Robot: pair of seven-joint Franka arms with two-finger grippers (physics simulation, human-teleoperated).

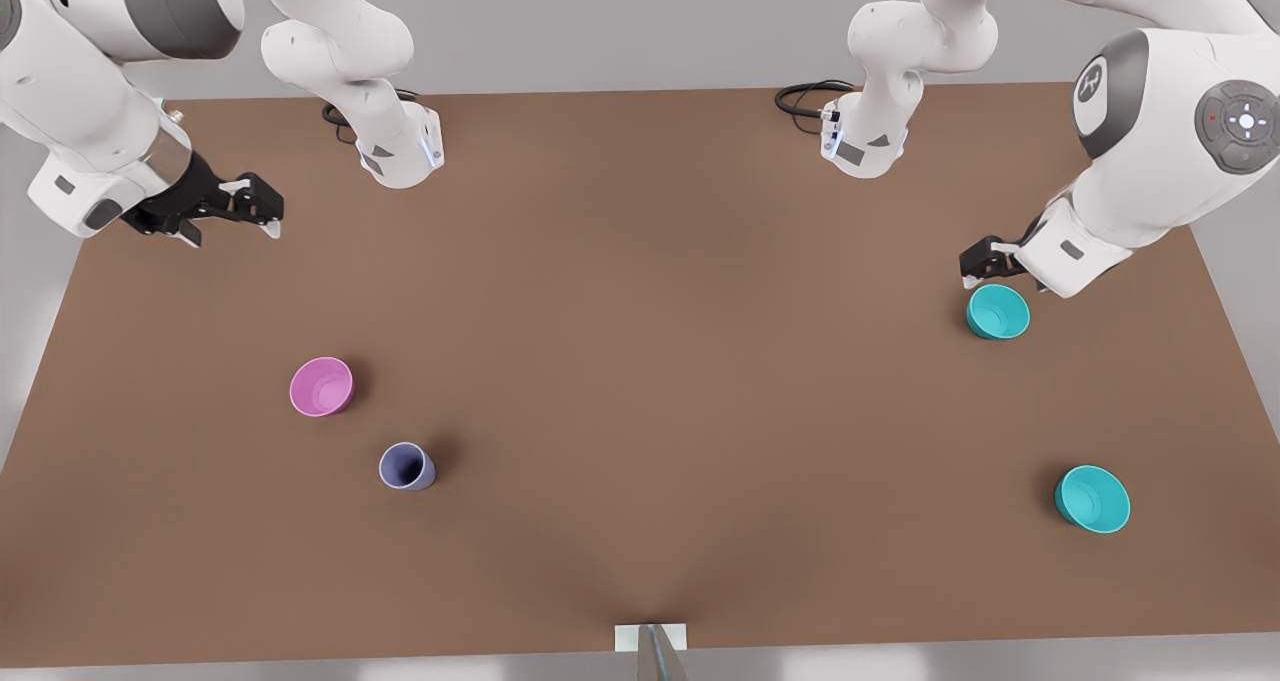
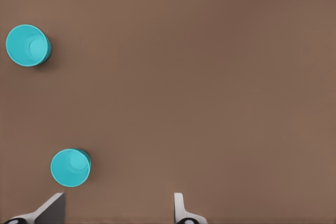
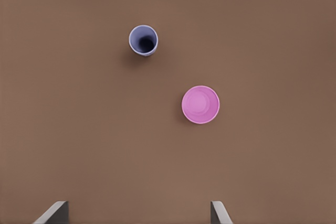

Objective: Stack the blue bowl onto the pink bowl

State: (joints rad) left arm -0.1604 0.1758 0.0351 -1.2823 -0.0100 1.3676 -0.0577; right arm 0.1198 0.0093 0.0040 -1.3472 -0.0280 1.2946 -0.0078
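Front view: high above the bench [image 1: 640, 361], facing down toward both arm bases. Left wrist view: looks down at two teal bowls, shared with the front view's right. Right wrist view: shares the pink bowl [image 3: 200, 104] and lavender cup [image 3: 143, 40].

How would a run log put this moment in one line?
left end effector open, near blue bowl | right end effector open, waiting | pink bowl empty
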